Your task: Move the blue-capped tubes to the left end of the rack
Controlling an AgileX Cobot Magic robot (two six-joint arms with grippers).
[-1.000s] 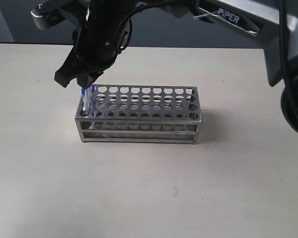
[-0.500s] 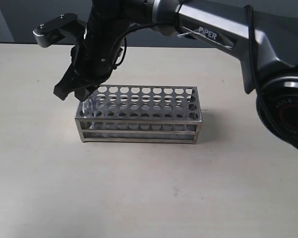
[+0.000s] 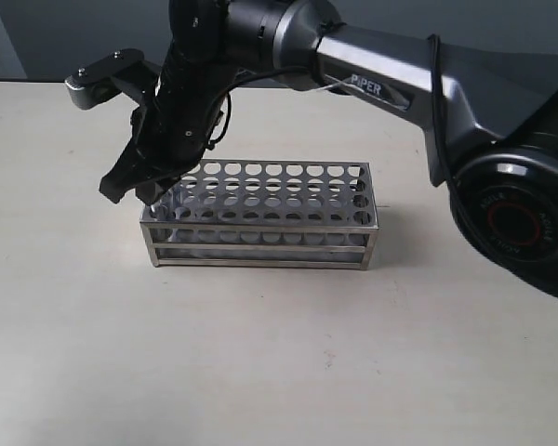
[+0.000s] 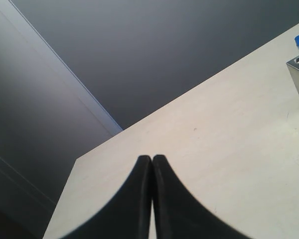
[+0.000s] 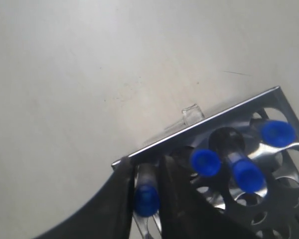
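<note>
Reaching across to the left end of the rack [image 3: 260,216], the right gripper [image 3: 135,193] is shown with its fingers [image 5: 174,199] pinching one blue-capped tube [image 5: 146,199] at the corner of the perforated top plate. Three other blue-capped tubes [image 5: 248,175] are seated in neighbouring holes at the same end, just beside it. In the exterior view all four are hidden behind the gripper. The left gripper [image 4: 152,162] is held over the table [image 4: 229,129], well apart from the rack, its fingers pressed together.
</note>
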